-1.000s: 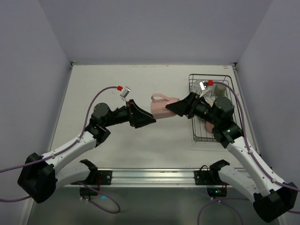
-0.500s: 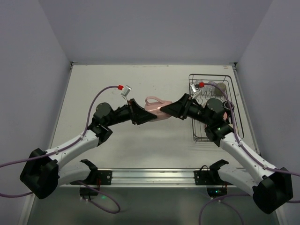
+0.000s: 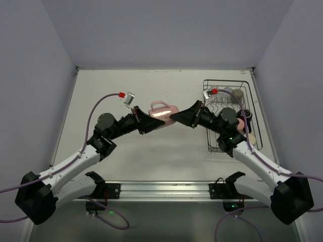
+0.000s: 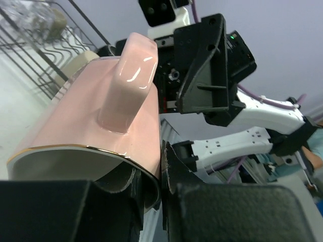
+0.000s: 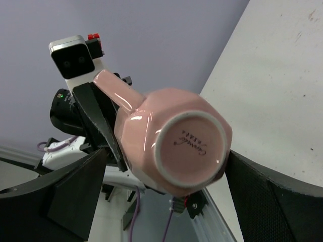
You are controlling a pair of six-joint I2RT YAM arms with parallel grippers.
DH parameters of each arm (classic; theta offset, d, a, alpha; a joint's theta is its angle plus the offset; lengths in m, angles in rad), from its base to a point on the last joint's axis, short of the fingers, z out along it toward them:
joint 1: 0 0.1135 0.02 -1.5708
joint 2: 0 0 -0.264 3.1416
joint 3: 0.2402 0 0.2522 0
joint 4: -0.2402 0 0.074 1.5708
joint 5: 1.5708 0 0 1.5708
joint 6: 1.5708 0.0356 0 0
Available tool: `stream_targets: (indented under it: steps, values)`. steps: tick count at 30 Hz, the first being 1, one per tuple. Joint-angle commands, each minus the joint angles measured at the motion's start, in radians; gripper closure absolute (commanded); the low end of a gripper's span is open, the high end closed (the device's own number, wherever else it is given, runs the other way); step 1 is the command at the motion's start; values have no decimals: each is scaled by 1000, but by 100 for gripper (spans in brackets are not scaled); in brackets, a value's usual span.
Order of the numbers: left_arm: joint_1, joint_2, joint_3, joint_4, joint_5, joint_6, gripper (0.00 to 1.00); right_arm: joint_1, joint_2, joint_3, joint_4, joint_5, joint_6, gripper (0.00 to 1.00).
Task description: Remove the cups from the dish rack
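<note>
Left gripper (image 3: 150, 122) clamps pale pink mug (image 3: 163, 110) rim; right gripper (image 3: 176, 116) spread wide, flanking base.

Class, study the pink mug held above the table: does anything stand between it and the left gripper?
Nothing visible does. The left gripper already pinches the pink mug by its rim, one finger inside, one outside. The right gripper has its open jaws flanking the mug's base.
</note>
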Motion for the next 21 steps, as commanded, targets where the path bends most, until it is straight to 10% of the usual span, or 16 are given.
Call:
stream_targets:
  steps: [1,6,11,21]
  values:
    - [-2,-121,21,-78,-169,137,100,5,-57,6,15,26,-67,1]
    - [0,-195,110,-451,-479,272,100,3,-115,53,-166,125,-156,1]
    - [38,45,345,-851,-692,397,100,2,-144,119,-483,310,-321,1]
    - [412,498,691,-1069,-660,485,100,6,-173,179,-800,415,-515,1]
